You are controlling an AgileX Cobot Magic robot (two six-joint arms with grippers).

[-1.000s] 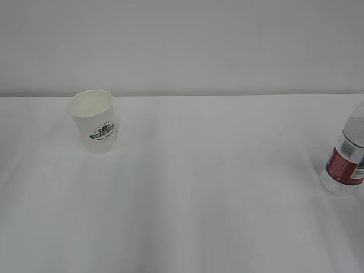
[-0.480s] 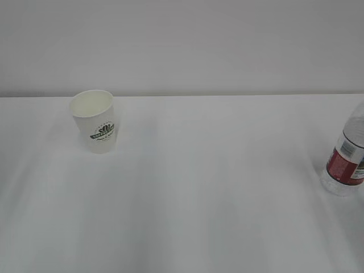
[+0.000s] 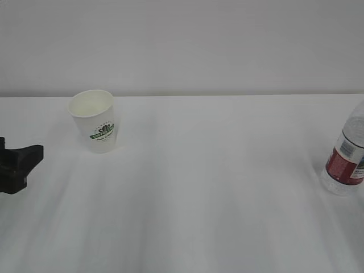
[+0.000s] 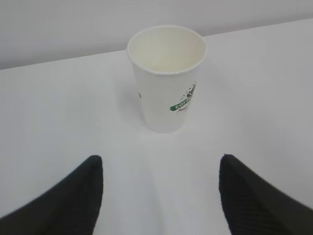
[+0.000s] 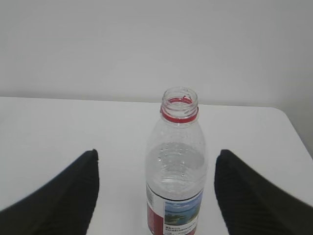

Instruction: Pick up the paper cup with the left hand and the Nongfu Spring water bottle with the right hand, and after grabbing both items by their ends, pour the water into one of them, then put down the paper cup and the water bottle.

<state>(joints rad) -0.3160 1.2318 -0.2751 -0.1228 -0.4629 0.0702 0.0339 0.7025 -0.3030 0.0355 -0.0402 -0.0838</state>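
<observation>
The white paper cup (image 3: 94, 120) with its green logo stands upright and empty at the table's left rear. My left gripper (image 3: 33, 155) shows at the left edge of the exterior view, short of the cup. From the left wrist, the cup (image 4: 167, 78) stands ahead of my open left gripper (image 4: 160, 159), with bare table between the fingers. The Nongfu Spring water bottle (image 3: 345, 162) stands at the right edge, uncapped. Seen from the right wrist, the bottle (image 5: 177, 166) stands ahead of my open right gripper (image 5: 156, 152), untouched on both sides. Water (image 5: 177, 185) reaches just above the red label.
The white table (image 3: 216, 187) runs back to a plain pale wall (image 3: 187, 45). The table's right corner (image 5: 286, 122) shows behind the bottle in the right wrist view. No other objects are in view.
My left gripper has come into the exterior view at the left edge, toward the cup. The cup and the bottle have not moved.
</observation>
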